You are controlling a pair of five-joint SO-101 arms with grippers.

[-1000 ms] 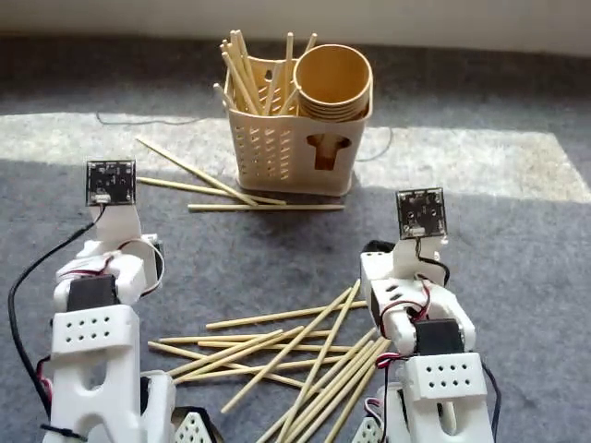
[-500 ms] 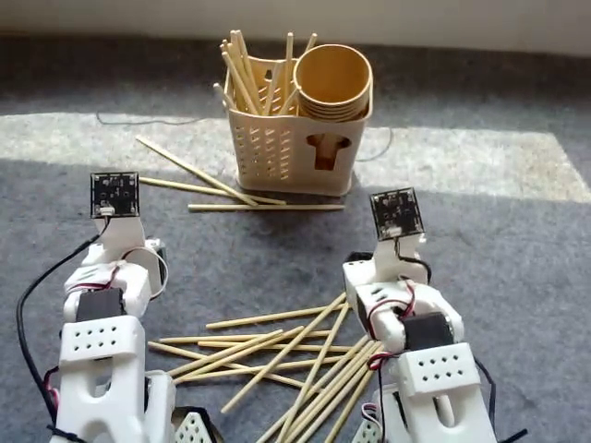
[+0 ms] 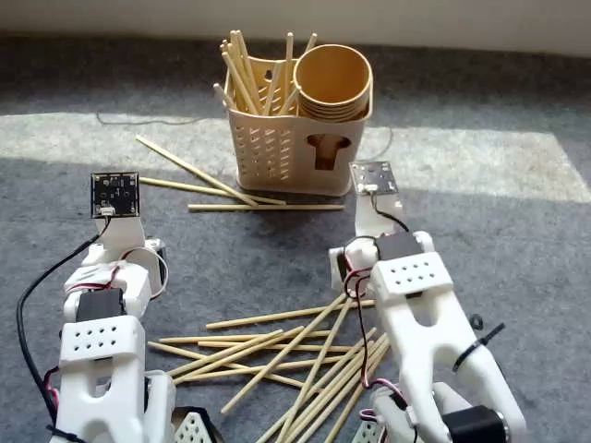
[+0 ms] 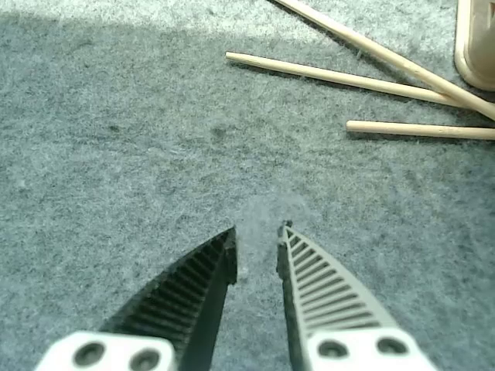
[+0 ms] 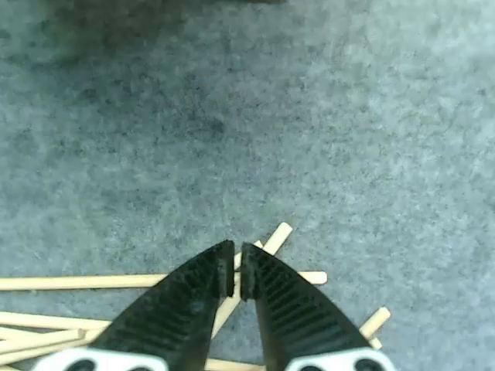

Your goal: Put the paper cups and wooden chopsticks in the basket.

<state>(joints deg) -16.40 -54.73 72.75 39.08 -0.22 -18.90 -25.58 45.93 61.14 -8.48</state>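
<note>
Hung right end effector (image 5: 237, 270), pressed together and empty, over loose chopsticks (image 3: 291, 346) at six o'clock, apparently readied for a pick; left end effector (image 4: 258, 236) slightly spread; basket (image 3: 268, 148) at twelve.

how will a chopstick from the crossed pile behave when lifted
Probably stiff and light: each stick in the pile is thin, straight wood. They lie crossed, so lifting one likely shifts neighbours. The carpet should limit rolling.
</note>
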